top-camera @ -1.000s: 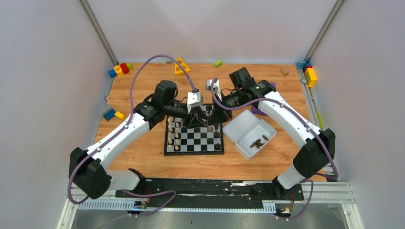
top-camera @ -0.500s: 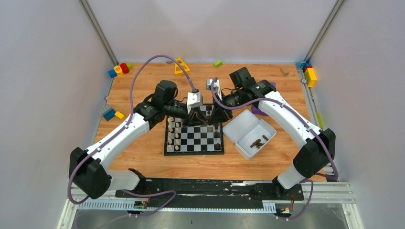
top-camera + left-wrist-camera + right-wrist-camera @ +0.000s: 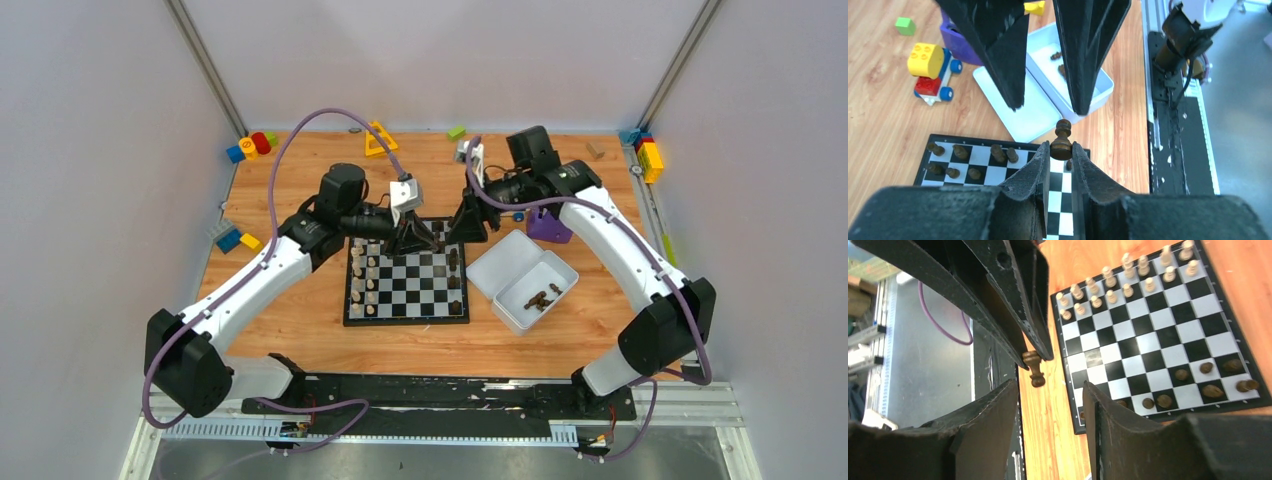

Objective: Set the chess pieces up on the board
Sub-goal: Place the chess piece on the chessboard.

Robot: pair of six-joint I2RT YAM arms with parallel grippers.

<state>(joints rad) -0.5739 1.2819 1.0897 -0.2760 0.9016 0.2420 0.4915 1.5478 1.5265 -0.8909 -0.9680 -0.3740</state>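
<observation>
From above, your left gripper (image 3: 412, 238) hangs over the far edge of the board (image 3: 425, 295), left of centre in the frame. Your right gripper (image 3: 466, 224) faces it from the right, near the board's far right corner. At this size you cannot tell how either pair of jaws stands. The cream pieces (image 3: 365, 285) fill the two left columns of the board, and some dark pieces (image 3: 455, 272) stand along its right side. Just right of the board lies the white tray (image 3: 515, 302) with a few more dark chessmen in it. Its lid (image 3: 500, 262) lies touching it on the upper left. Toy blocks (image 3: 250, 145) are scattered along the far edge of the table.

In the left wrist view, your left jaws are drawn in narrow and pinch a dark chessman (image 3: 1062, 142) by its base. It sits at the centre of the frame with its head pointing away from the camera. The right gripper's two black fingers come down from the top edge, well apart, with their tips short of the chessman and not touching it. The board lies at the lower left with dark pieces on it, and the tray and lid are behind the fingers.

In the right wrist view, your right jaws stand wide with nothing between them, at the bottom of the frame. The left gripper's fingers reach in from the upper left, and the dark chessman (image 3: 1034, 367) sticks out from their tips, left of the board's edge. The board fills the right half, with cream pieces at the top and dark pieces at the lower right.
</observation>
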